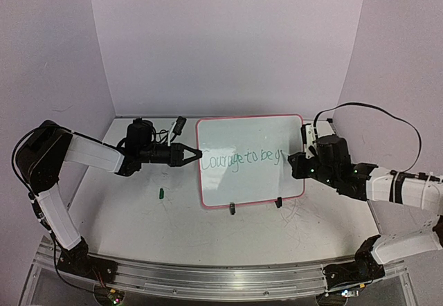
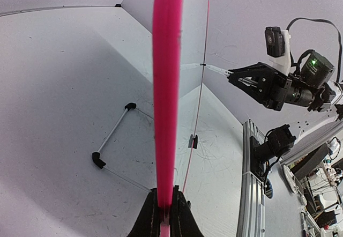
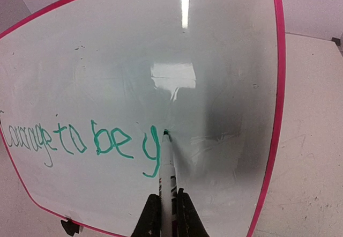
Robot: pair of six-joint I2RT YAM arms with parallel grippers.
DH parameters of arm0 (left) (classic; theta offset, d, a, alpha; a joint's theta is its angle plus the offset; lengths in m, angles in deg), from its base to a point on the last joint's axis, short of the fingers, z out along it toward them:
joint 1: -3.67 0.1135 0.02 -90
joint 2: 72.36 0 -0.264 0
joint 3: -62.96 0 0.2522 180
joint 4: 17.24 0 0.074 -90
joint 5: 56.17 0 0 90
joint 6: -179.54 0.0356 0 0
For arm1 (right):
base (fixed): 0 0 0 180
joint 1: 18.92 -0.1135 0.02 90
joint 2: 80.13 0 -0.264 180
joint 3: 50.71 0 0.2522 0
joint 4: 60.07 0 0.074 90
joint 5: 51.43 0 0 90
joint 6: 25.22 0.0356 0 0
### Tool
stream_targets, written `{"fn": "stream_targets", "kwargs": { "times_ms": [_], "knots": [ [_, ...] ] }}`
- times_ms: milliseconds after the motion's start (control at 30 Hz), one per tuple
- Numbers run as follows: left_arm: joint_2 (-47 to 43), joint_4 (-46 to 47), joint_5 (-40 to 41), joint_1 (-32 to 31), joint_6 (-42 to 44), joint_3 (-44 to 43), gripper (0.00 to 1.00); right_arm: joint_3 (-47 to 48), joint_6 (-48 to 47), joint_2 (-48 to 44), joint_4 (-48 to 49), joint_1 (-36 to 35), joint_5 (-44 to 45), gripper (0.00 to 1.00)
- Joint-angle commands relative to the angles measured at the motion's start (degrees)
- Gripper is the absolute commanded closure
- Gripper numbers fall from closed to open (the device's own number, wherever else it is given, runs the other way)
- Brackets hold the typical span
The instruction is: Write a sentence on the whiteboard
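Left gripper [image 1: 199, 155] on whiteboard [image 1: 249, 133]; lengthwise left-right

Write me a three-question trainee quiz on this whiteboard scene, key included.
1. True or false: the left fingers clamp the whiteboard by its pink frame.
2. The green writing so far ends with: A) "to" B) "be" C) "y".
3. What do the right fingers hold?
Key: 1 true; 2 C; 3 a marker, tip on the board.
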Motion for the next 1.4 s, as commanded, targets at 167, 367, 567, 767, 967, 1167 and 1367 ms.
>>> {"fn": "stream_targets", "kwargs": {
  "times_ms": [167,367,567,767,967,1167,1367],
  "knots": [
    [0.83,-0.71,2.01,-0.54,1.44,-1.27,1.00,-1.89,1.39,-1.96,-1.85,0.30,-0.93,1.00],
    [0.94,-0.70,2.00,-0.54,1.33,-1.41,1.00,-2.56,1.76,-2.81,-2.98,0.29,0.05,1.00],
    [0.90,-0.70,1.93,-0.53,1.27,-1.44,1.00,-3.00,3.08,-3.68,-2.48,0.29,2.49,1.00],
    [0.90,-0.70,1.96,-0.56,1.18,-1.31,1.00,-2.66,3.65,-1.56,2.37,0.30,2.77,1.00],
    [0.60,-0.71,2.14,-0.56,1.28,-1.06,1.00,-0.85,2.73,0.41,4.53,0.30,3.44,1.00],
    [0.61,-0.69,2.18,-0.54,1.42,-0.88,1.00,0.28,1.82,2.29,4.63,0.28,2.14,1.00],
    [0.67,-0.72,2.18,-0.55,1.45,-1.00,1.00,-0.28,1.28,1.47,3.18,0.30,0.07,1.00]
  ]
}}
